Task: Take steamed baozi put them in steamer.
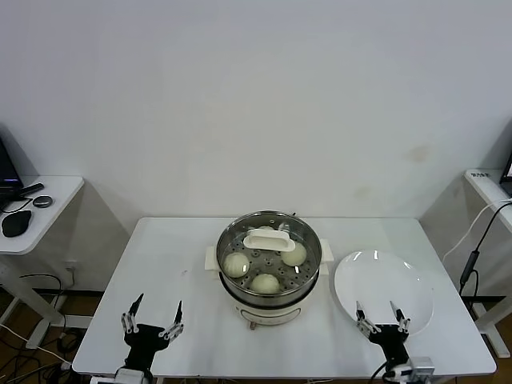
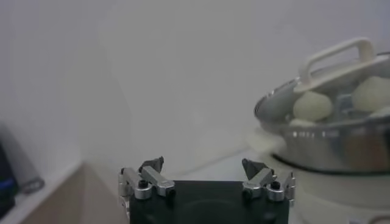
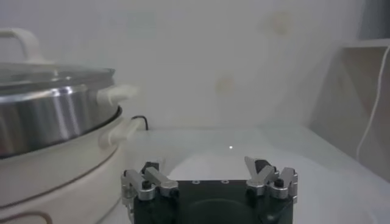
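Note:
The steamer (image 1: 269, 299) stands mid-table with a glass lid (image 1: 270, 239) on it. Three baozi (image 1: 236, 265) (image 1: 265, 282) (image 1: 294, 254) show through the lid on the perforated tray; the lid's handle hides what lies behind it. My left gripper (image 1: 158, 308) is open and empty at the table's front left. My right gripper (image 1: 376, 310) is open and empty at the front right, over the near rim of the plate. The left wrist view shows its gripper (image 2: 204, 164), the steamer (image 2: 329, 146) and two baozi (image 2: 312, 105). The right wrist view shows its gripper (image 3: 204, 165) beside the steamer (image 3: 49, 115).
A flat white plate (image 1: 384, 284) lies right of the steamer with nothing on it; it also shows in the right wrist view (image 3: 244, 155). A side table (image 1: 32, 212) with dark items stands at the far left. A cable (image 1: 472, 256) hangs at the right.

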